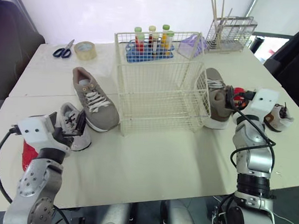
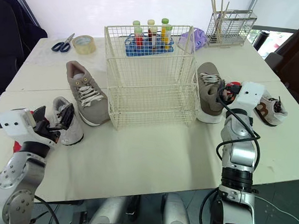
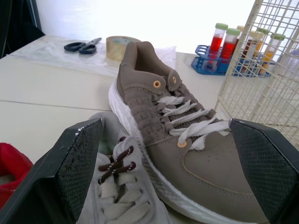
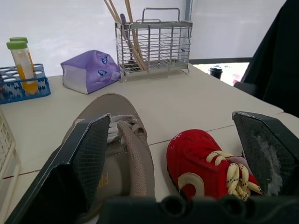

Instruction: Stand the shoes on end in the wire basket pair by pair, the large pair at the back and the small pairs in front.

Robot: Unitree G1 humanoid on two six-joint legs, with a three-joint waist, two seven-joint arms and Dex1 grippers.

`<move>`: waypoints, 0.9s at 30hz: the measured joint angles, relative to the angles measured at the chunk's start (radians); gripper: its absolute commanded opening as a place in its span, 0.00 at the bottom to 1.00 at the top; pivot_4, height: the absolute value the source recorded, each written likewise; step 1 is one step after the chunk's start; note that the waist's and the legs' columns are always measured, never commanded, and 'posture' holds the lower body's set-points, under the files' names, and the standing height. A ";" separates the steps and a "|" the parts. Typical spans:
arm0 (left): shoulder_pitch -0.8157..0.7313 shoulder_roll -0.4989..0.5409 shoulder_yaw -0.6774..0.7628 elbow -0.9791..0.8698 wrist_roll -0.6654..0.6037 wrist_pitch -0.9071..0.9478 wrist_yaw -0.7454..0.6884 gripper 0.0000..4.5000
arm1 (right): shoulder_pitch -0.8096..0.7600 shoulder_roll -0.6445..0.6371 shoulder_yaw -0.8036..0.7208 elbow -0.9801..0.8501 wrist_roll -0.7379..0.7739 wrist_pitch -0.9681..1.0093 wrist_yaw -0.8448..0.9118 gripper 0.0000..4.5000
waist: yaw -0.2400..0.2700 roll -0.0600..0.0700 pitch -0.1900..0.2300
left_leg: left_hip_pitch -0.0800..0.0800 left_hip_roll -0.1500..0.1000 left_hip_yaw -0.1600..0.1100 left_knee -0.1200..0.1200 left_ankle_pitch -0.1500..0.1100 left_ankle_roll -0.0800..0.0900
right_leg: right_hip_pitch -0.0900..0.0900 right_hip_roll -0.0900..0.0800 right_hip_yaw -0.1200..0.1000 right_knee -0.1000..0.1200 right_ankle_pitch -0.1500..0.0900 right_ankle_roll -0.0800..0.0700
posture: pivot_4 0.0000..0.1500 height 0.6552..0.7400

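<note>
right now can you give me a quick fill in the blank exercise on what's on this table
1. Inside, the wire basket is ___.
2. The scissors lie next to a roll of ___.
3. The small shoe in front of the right gripper is ___ in colour.
4. The left gripper and the right gripper both stand ___.

Missing words: empty; tape; red; open

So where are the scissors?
In the left eye view, the blue-handled scissors lie near the far left corner of the table, just left of the roll of tape.
</note>
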 measured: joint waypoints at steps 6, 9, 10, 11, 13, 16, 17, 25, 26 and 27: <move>0.032 0.089 0.074 0.006 -0.066 0.007 -0.072 1.00 | -0.147 -0.174 0.024 0.131 -0.010 -0.075 0.153 1.00 | 0.000 0.002 0.001 | -0.001 0.000 0.000 0.000 0.000 0.000 | -0.001 0.000 0.000 -0.001 0.000 -0.001 | 1.00 1.00; -0.033 0.199 0.132 0.048 -0.118 0.036 -0.126 1.00 | -0.330 -0.281 0.059 0.220 -0.006 -0.172 0.320 1.00 | 0.000 0.002 0.001 | 0.000 0.004 0.000 -0.001 0.000 0.000 | 0.001 0.003 -0.002 -0.003 0.001 -0.003 | 1.00 1.00; -0.079 0.270 0.148 0.082 -0.143 0.058 -0.154 1.00 | -0.426 -0.314 0.084 0.297 -0.005 -0.206 0.388 1.00 | -0.001 0.002 0.002 | 0.000 0.004 0.000 -0.001 0.000 0.000 | 0.000 0.003 -0.003 -0.003 0.002 -0.004 | 1.00 1.00; -0.132 0.338 0.172 0.108 -0.163 0.073 -0.179 1.00 | -0.523 -0.344 0.101 0.369 -0.007 -0.234 0.434 1.00 | -0.002 0.002 0.003 | -0.001 0.006 0.000 -0.002 0.000 -0.001 | -0.001 0.005 -0.003 -0.005 0.003 -0.005 | 1.00 1.00; -0.207 0.426 0.220 0.145 -0.210 0.098 -0.218 1.00 | -0.677 -0.388 0.116 0.493 -0.021 -0.278 0.470 1.00 | 0.000 0.002 0.002 | -0.002 0.006 0.000 -0.003 0.000 -0.001 | -0.001 0.004 -0.003 -0.008 0.003 -0.005 | 1.00 1.00; -0.236 0.496 0.253 0.167 -0.277 0.140 -0.263 1.00 | -0.753 -0.417 0.113 0.575 -0.008 -0.294 0.545 1.00 | -0.001 -0.004 0.000 | -0.002 0.006 0.000 -0.004 -0.002 -0.001 | 0.000 0.004 -0.003 -0.011 0.004 -0.003 | 1.00 1.00; -0.235 0.520 0.255 0.168 -0.305 0.163 -0.284 1.00 | -0.753 -0.419 0.123 0.583 0.007 -0.284 0.606 1.00 | -0.003 -0.004 0.000 | -0.003 0.006 0.001 -0.004 -0.002 -0.002 | 0.000 0.003 -0.002 -0.012 0.005 -0.002 | 1.00 1.00; -0.174 0.816 0.382 0.102 -0.746 0.395 -0.495 1.00 | -0.765 -0.652 0.463 0.280 0.188 0.103 1.549 1.00 | -0.019 0.002 0.005 | -0.007 0.006 0.001 -0.007 -0.005 0.002 | -0.008 0.002 -0.002 -0.011 0.005 -0.001 | 1.00 1.00; -0.151 0.834 0.389 0.084 -0.814 0.421 -0.502 1.00 | -0.774 -0.682 0.503 0.226 0.210 0.136 1.610 1.00 | -0.022 0.002 0.005 | -0.007 0.006 0.001 -0.008 -0.007 0.000 | -0.008 0.002 -0.002 -0.011 0.004 -0.002 | 1.00 1.00; -0.133 0.846 0.393 0.069 -0.873 0.438 -0.505 1.00 | -0.778 -0.706 0.538 0.182 0.235 0.160 1.641 1.00 | -0.024 0.002 0.005 | -0.007 0.006 0.001 -0.008 -0.007 -0.001 | -0.008 0.002 -0.002 -0.011 0.004 -0.003 | 1.00 1.00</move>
